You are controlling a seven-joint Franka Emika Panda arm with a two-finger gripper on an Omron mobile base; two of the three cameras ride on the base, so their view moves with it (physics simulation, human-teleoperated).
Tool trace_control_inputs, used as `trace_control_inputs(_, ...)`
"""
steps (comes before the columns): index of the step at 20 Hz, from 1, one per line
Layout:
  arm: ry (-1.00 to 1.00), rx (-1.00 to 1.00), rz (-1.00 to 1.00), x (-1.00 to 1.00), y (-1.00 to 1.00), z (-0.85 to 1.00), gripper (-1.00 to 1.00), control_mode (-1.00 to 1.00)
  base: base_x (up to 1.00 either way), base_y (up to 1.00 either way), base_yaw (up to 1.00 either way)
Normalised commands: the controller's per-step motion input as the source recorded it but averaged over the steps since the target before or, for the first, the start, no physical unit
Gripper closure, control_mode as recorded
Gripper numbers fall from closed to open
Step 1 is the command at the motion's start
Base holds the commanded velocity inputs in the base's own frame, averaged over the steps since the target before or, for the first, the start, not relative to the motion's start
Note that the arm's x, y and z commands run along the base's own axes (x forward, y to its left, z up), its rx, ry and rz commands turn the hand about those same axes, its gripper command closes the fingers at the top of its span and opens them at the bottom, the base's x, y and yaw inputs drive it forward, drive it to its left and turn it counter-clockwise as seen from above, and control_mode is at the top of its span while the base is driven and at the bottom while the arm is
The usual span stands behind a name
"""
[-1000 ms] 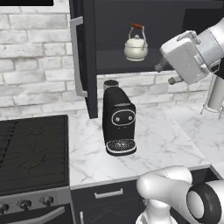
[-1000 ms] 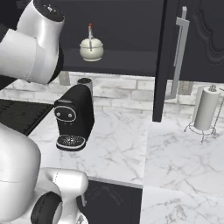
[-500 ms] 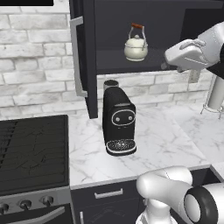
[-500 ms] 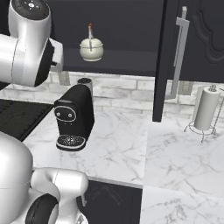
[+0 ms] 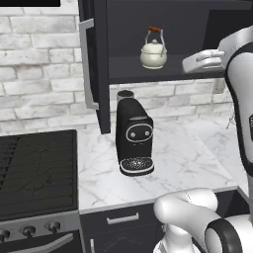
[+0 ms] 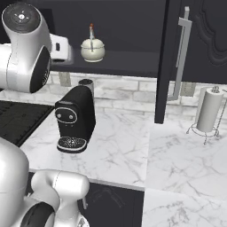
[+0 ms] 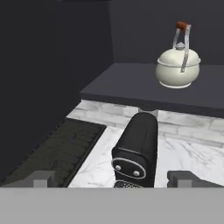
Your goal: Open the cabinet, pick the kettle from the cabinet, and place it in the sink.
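Observation:
The black cabinet (image 5: 101,64) stands open, its two doors swung out to the sides. On its dark shelf (image 7: 144,89) sits the cream kettle (image 5: 153,53), upright, with its reddish-brown handle raised. My gripper (image 5: 191,62) hangs at shelf height to the kettle's right, a short gap away and touching nothing. In the hand view the fingertips (image 7: 41,178) stand wide apart, open and empty, with the kettle (image 7: 178,65) off to the upper right. From the right base view the kettle (image 6: 92,49) sits just beyond my white hand (image 6: 61,48). The sink is out of view.
A black coffee machine (image 5: 133,138) stands on the marble counter (image 5: 183,163) right under the shelf. A black stove (image 5: 34,168) lies to the left. The right door (image 6: 199,40) with its silver bar handle (image 6: 181,57) juts out, and a paper towel holder (image 6: 208,111) stands beyond it.
The hand has levelled out from a tilted pose and now points along the shelf toward the kettle. The jaws stayed open. The kettle has not moved.

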Motion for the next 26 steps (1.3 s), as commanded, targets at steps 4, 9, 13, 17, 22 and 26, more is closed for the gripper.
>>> trace_control_inputs(4, -0.11, -0.05, -0.12, 0.42, -0.14, 0.04, -1.00, -1.00, 0.00, 0.00, 0.00)
trace_control_inputs(9, -0.04, -0.03, -0.12, 0.47, -0.11, 0.01, -1.00, -1.00, 0.00, 0.00, 0.00)
trace_control_inputs(13, -0.03, 0.00, -0.10, 0.51, -0.07, 0.00, -1.00, -1.00, 0.00, 0.00, 0.00)
trace_control_inputs(17, -0.02, 0.00, -0.07, 0.51, -0.07, 0.03, -1.00, -1.00, 0.00, 0.00, 0.00)
trace_control_inputs(22, 0.00, 0.00, -0.02, 0.50, -0.11, 0.11, -1.00, -1.00, 0.00, 0.00, 0.00)
trace_control_inputs(26, 0.00, 0.00, 0.00, 0.50, -0.10, 0.09, -1.00, -1.00, 0.00, 0.00, 0.00)
